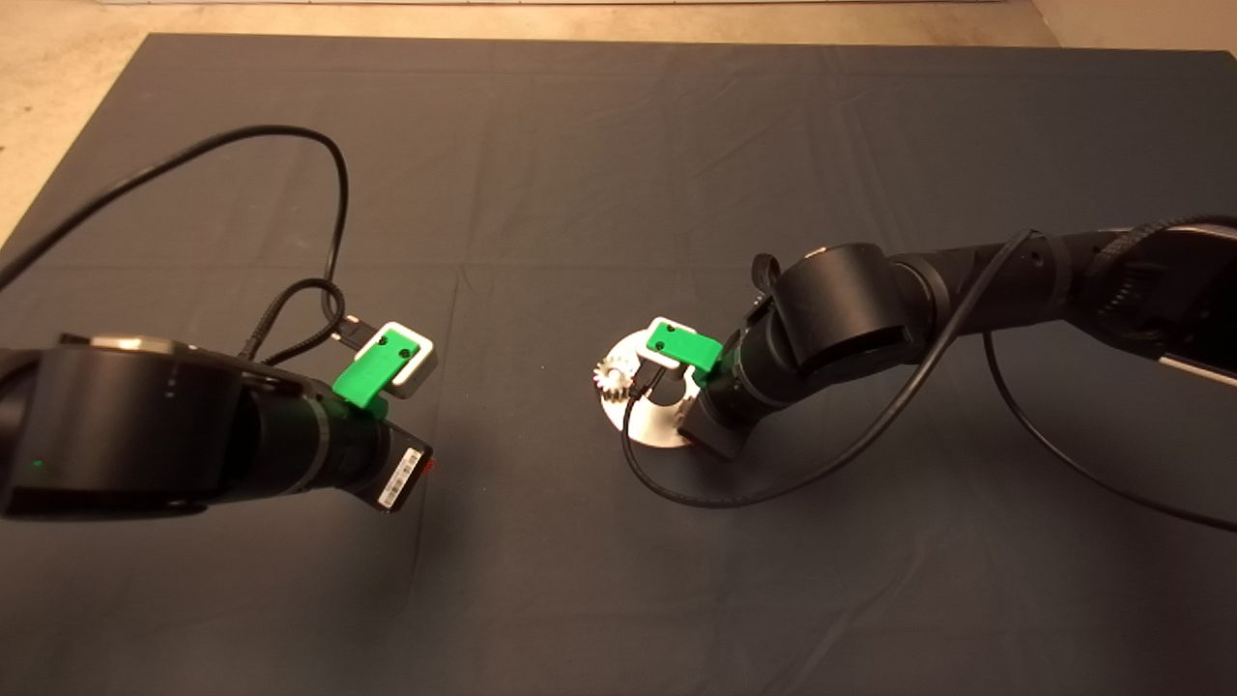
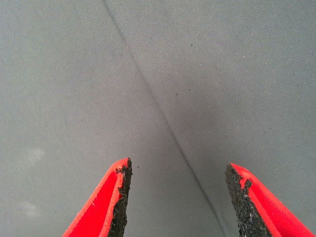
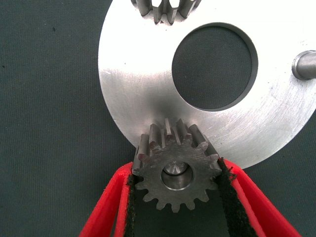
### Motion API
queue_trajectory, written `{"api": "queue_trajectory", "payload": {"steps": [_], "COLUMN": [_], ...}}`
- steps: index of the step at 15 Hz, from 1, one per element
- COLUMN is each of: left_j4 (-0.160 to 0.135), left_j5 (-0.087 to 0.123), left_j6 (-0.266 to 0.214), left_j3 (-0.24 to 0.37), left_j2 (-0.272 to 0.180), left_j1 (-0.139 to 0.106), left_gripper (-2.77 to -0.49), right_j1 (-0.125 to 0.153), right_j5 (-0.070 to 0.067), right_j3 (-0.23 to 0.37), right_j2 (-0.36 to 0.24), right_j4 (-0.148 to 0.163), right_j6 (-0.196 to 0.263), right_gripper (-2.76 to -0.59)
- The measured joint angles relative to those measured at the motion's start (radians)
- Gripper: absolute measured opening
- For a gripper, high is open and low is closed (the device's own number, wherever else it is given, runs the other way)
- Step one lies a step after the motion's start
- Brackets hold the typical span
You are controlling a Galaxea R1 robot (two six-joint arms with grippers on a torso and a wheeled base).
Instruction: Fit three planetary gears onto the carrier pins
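My right claw [image 3: 175, 197] is closed on a gear [image 3: 174, 170], its pads pressing the teeth on both sides, right over the edge of the round disc [image 3: 143, 98]. Through the gear's bore I can see the top of a peg [image 3: 174, 170], so the gear looks threaded onto it, though I cannot tell whether it has dropped fully down to the disc. A second gear [image 3: 165, 9] sits at the far rim, and one bare peg [image 3: 305, 64] stands off to the side; I do not see a third gear anywhere.

My left claw [image 2: 177, 197] hovers partly open over the bare mat [image 2: 74, 74] on the table, holding nothing.

The danger I see: if I let go while the gear is cocked on the peg, it may jam halfway. If I pull away sideways, a pad could catch a tooth and lift the gear off, or drag the loose disc across the mat.
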Motion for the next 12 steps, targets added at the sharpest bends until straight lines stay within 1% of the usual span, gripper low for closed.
{"api": "queue_trajectory", "payload": {"steps": [2, 5, 6, 11, 12], "left_j4": [0.0, 0.0, 0.001, 0.003, 0.003], "left_j5": [0.0, 0.0, 0.0, 0.0, 0.0], "left_j6": [0.003, 0.003, 0.003, 0.004, 0.004], "left_j3": [0.0, -0.005, -0.01, -0.021, -0.025], "left_j2": [0.0, 0.0, 0.0, 0.001, 0.001], "left_j1": [0.0, 0.0, 0.0, 0.0, 0.0], "left_gripper": [-1.95, -1.95, -1.95, -1.95, -1.95], "right_j1": [0.0, 0.0, 0.0, 0.0, 0.0], "right_j5": [0.001, 0.0, -0.006, -0.006, -0.005], "right_j3": [-0.001, -0.001, -0.002, -0.003, -0.003], "right_j2": [0.0, 0.0, 0.0, 0.0, 0.0], "right_j4": [0.0, 0.0, 0.001, 0.0, 0.0], "right_j6": [0.0, 0.0, 0.0, 0.0, 0.0], "right_gripper": [-2.33, -2.18, -2.18, -1.86, -1.76]}}
